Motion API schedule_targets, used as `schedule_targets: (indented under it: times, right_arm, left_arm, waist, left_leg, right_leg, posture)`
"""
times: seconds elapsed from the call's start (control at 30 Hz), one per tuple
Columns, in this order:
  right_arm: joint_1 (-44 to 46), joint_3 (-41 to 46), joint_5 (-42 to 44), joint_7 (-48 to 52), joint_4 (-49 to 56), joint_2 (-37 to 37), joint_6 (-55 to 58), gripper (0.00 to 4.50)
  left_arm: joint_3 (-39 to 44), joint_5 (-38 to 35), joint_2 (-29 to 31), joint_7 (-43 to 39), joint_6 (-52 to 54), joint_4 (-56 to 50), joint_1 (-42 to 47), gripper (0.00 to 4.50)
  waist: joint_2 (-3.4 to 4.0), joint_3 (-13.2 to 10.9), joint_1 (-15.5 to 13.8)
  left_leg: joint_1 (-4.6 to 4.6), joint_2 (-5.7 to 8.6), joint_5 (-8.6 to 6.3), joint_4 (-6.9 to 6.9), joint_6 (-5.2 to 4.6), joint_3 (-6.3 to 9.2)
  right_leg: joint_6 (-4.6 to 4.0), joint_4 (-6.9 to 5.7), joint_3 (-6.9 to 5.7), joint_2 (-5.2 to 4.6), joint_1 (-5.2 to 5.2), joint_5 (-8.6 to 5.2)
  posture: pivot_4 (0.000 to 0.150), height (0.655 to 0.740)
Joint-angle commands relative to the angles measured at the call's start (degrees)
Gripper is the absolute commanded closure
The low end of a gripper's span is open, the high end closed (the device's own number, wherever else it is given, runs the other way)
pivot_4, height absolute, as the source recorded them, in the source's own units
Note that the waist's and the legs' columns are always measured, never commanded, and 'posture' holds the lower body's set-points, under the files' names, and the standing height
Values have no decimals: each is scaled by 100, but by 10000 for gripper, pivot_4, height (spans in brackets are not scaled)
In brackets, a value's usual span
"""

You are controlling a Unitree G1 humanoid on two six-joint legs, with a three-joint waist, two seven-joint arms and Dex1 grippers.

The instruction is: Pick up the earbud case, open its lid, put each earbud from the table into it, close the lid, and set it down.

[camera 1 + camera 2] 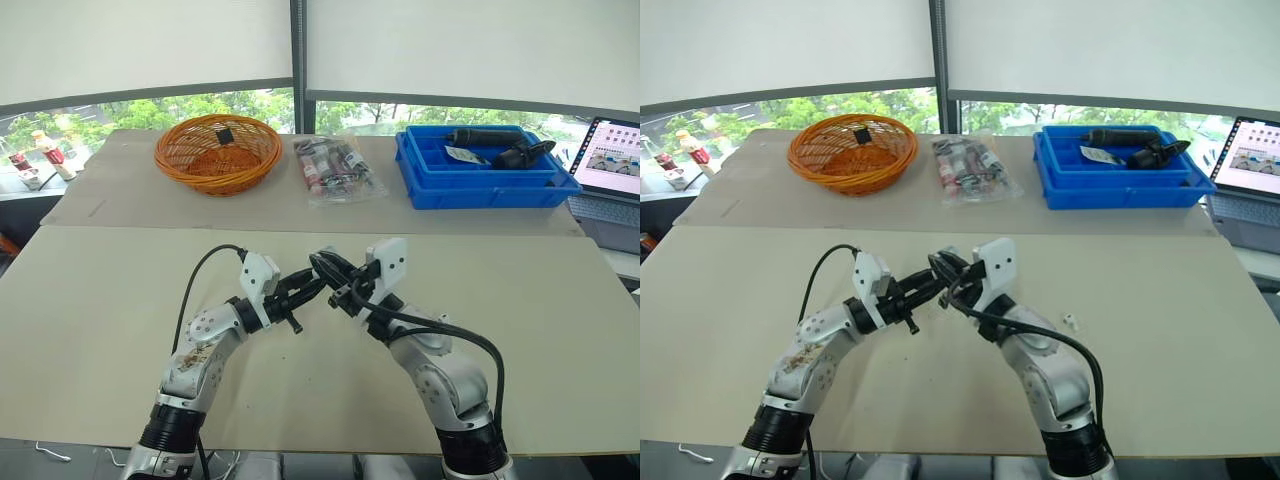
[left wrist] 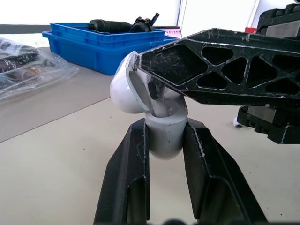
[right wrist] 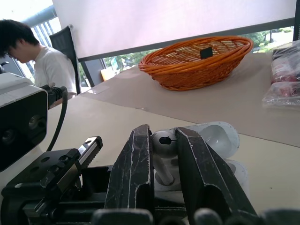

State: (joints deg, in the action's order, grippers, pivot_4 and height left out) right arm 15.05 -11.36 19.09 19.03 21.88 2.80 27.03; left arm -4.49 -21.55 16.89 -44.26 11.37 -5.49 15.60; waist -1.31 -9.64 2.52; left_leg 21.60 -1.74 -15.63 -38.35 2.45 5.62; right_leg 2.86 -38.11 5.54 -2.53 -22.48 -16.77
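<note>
Your left hand (image 2: 166, 127) clamped on earbud case (image 2: 164, 143) body, held above surface (image 1: 90, 320); lid (image 2: 123, 91) flipped open. Your right hand (image 3: 164, 132) pinching earbud (image 3: 164, 142), stem at case opening. Second earbud (image 1: 1068, 320) lying on surface right of arms.

No writing can be read anywhere. The laptop (image 1: 610, 150) screen at the worktop's right edge shows coloured panels whose words are too small to make out. A white tag (image 1: 462, 154) lying in the blue bin (image 1: 480, 190) carries dark print that is illegible, as does the packaging inside the clear bag (image 1: 335, 168). The small black tag (image 1: 224, 135) in the orange basket (image 1: 215, 182) looks blank from here.
</note>
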Motion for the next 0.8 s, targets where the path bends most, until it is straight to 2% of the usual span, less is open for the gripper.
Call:
schedule_targets:
  times: [0.03, 0.2, 0.23, 0.33, 0.6, 0.7, 0.8]
  right_arm:
    - [-92, -116, -145, -50, -35, 1, -113, 41592]
    - [-205, -87, -143, -38, 68, 5, -296, 41592]
    - [-216, -48, -109, -58, 103, -7, -299, 31233]
    - [-259, -1, -71, -52, 289, 79, -259, 21168]
    - [-575, 417, 488, 199, 1644, 911, 366, 20815]
    - [-1152, 978, 963, 635, 2326, 1718, 622, 20815]
    - [-2282, 1708, 902, 1072, 2750, 2555, 451, 20815]
  left_arm:
    - [74, -56, -6, 19, -87, -183, 112, 39928]
    - [70, -33, 5, 23, -103, -210, 98, 39928]
    - [72, -31, 8, 23, -107, -215, 91, 39929]
    - [77, -25, 29, 22, -112, -243, 39, 39928]
    - [133, 2, 83, 27, -113, -272, -72, 39929]
    - [113, 126, 149, -14, -273, -274, -153, 39929]
    - [126, 229, 207, -1, -479, -257, -255, 39928]
  waist:
    - [0, 0, 1]
    - [0, 0, -3]
    - [0, 0, -2]
    - [0, 0, -1]
    - [3, -2, -7]
    - [4, -2, -34]
    - [4, -2, -67]
  left_leg:
    - [0, 0, 0, 0, 0, 0]
    - [1, 0, 0, 0, 0, 1]
    - [1, 0, 0, 0, 0, 0]
    - [2, 0, 0, 0, 0, 1]
    - [7, 1, 0, 0, 0, 2]
    - [6, 2, 0, 0, 0, 5]
    - [14, 8, 0, -1, 0, 8]
  right_leg:
    - [0, 0, 0, 0, 0, 0]
    - [0, 0, -1, 0, 0, 0]
    - [0, 1, 0, 0, 0, 0]
    - [0, 1, -1, 0, 0, 0]
    - [0, 3, -1, -1, -1, 0]
    - [1, 6, -3, -1, 3, -1]
    - [3, 13, -5, -8, 6, -2]
  posture:
    - [1500, 7136]
    - [1500, 7136]
    - [1500, 7136]
    - [1500, 7136]
    - [1500, 7136]
    - [1500, 7136]
    - [1500, 7136]
